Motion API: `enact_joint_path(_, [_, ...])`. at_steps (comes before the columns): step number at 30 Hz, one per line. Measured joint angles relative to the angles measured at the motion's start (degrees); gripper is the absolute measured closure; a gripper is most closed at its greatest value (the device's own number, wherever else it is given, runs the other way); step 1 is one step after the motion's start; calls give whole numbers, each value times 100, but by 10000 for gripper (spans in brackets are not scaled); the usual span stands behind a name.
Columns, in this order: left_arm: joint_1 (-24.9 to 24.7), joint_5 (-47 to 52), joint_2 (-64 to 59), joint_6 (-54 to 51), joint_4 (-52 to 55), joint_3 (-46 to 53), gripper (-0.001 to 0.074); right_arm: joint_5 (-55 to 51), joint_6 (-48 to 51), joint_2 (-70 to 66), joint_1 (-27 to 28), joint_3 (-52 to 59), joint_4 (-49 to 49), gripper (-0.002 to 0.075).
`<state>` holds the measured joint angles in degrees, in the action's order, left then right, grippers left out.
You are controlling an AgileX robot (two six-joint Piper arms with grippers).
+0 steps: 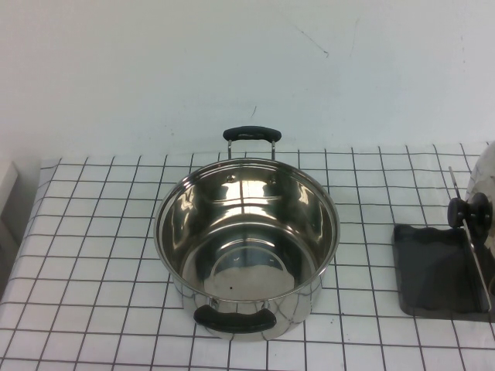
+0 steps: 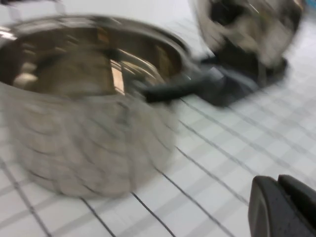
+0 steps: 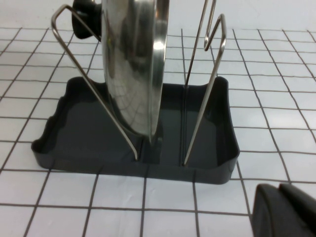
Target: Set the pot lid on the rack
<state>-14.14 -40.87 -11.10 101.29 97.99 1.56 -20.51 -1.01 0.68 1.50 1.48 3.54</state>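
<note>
The pot lid [image 1: 484, 179], shiny steel with a black knob [image 1: 469, 210], stands on edge in the dark grey rack [image 1: 433, 272] at the table's right edge, leaning against the wire bars. In the right wrist view the lid [image 3: 133, 74] sits in the rack [image 3: 210, 165] between the wires. My right gripper [image 3: 279, 190] is shut and empty, low over the cloth just in front of the rack. My left gripper [image 2: 278, 183] is shut and empty, low beside the pot [image 2: 84, 98], with the lid [image 2: 247, 24] and rack [image 2: 222, 89] beyond. Neither gripper shows in the high view.
An open steel pot [image 1: 247, 239] with two black handles stands in the middle of the white grid-patterned cloth [image 1: 85, 232]. A white wall runs behind the table. The rack lies close to the right border of the high view.
</note>
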Motion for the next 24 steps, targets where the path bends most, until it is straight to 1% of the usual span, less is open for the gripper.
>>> enact_joint_path(2, [0, 521, 0, -144, -628, 0, 737, 0, 0, 0, 0, 0, 0, 727])
enact_joint_path(3, [0, 869, 0, -381, -1062, 0, 737, 0, 0, 0, 0, 0, 0, 727])
enact_joint_path(4, [0, 1240, 0, -743, -1757, 0, 737, 0, 0, 0, 0, 0, 0, 727])
enact_joint_path(6, [0, 1923, 0, -1740, -3592, 0, 737, 0, 0, 0, 0, 0, 0, 728])
enact_joint_path(8, [0, 2628, 0, -3436, -5576, 0, 737, 0, 0, 0, 0, 0, 0, 728])
enact_joint_path(10, [0, 3185, 0, -5213, -6909, 0, 737, 0, 0, 0, 0, 0, 0, 728])
enact_joint_path(12, [0, 3744, 0, -6971, -7923, 0, 737, 0, 0, 0, 0, 0, 0, 728])
enact_joint_path(13, [0, 4031, 0, -7662, -8277, 0, 737, 0, 0, 0, 0, 0, 0, 727])
enact_joint_path(15, [9, 4642, 0, -8643, -9133, 0, 737, 0, 0, 0, 0, 0, 0, 728])
enact_joint_path(17, [63, 5138, 0, -9174, -9799, 0, 737, 0, 0, 0, 0, 0, 0, 728])
enact_joint_path(18, [123, 5315, 0, -9369, -9956, 0, 737, 0, 0, 0, 0, 0, 0, 728])
enact_joint_path(24, [603, 5587, 112, -10291, -10379, 0, 737, 0, 0, 0, 0, 0, 0, 728])
